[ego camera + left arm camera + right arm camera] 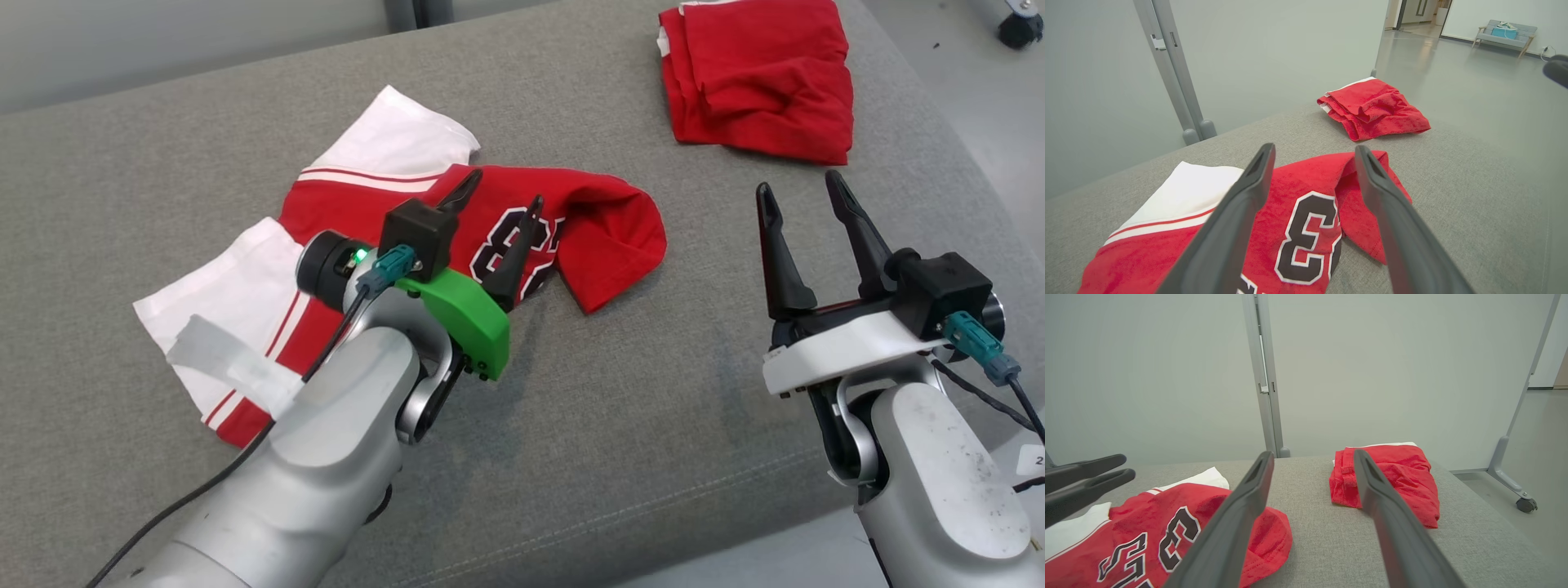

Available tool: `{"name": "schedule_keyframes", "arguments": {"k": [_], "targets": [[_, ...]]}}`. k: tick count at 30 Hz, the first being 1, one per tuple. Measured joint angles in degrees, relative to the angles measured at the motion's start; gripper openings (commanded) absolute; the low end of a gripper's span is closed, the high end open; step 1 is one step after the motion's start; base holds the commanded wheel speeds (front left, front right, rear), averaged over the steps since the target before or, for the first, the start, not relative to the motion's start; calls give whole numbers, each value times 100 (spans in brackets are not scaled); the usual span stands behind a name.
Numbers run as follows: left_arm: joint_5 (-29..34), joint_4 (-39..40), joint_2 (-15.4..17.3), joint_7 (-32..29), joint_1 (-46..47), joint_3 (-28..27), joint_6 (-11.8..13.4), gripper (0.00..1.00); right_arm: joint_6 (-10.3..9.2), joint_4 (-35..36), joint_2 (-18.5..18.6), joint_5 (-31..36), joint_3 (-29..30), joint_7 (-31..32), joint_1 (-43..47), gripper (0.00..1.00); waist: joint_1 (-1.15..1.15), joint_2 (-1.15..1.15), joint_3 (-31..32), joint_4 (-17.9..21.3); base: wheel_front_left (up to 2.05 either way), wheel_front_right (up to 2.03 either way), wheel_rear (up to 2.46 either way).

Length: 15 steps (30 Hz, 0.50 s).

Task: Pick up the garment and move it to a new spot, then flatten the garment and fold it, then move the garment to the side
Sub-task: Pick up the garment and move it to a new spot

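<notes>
A red jersey with white sleeves and black numbers, the garment (608, 233), lies partly folded on the grey cushion; it also shows in the left wrist view (1306, 192) and right wrist view (1208, 502). My left gripper (502, 192) hovers well above its numbered part, open, with nothing between the fingers (1237, 216). Over bare cushion to the right, my right gripper (800, 192) stands open and empty, and its fingers (1241, 514) point toward the far edge.
A second red garment (755, 77) lies folded at the far right of the cushion (637, 392). A partition wall with a grey post (1265, 375) stands behind. The cushion's near edge and floor lie at lower right.
</notes>
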<state>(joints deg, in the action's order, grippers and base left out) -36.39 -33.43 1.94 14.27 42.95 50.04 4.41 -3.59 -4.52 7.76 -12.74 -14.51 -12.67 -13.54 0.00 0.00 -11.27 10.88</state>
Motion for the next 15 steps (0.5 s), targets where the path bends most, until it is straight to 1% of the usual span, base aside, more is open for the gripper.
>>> {"name": "schedule_keyframes", "arguments": {"k": [5,8,9,11,15], "targets": [[-36,-93,45,15,-482,-357,100,100,-3,-98,7,-43,31,-43,42,100,0,0,216,-203,0,0,0],[-122,73,119,15,-837,-613,119,100,-3,-169,7,-47,31,-47,141,100,0,0,365,-304,0,0,0],[-122,73,119,15,-837,-613,119,100,-3,-169,7,-47,31,-47,141,100,0,0,365,-304,0,0,0],[-109,191,169,15,-1016,-767,171,100,-3,-193,11,-86,51,-48,237,100,0,0,462,-372,0,0,0],[71,443,242,15,-1373,-1092,225,100,-15,-307,82,-132,199,-49,505,100,0,0,627,-540,0,0,0]]}}
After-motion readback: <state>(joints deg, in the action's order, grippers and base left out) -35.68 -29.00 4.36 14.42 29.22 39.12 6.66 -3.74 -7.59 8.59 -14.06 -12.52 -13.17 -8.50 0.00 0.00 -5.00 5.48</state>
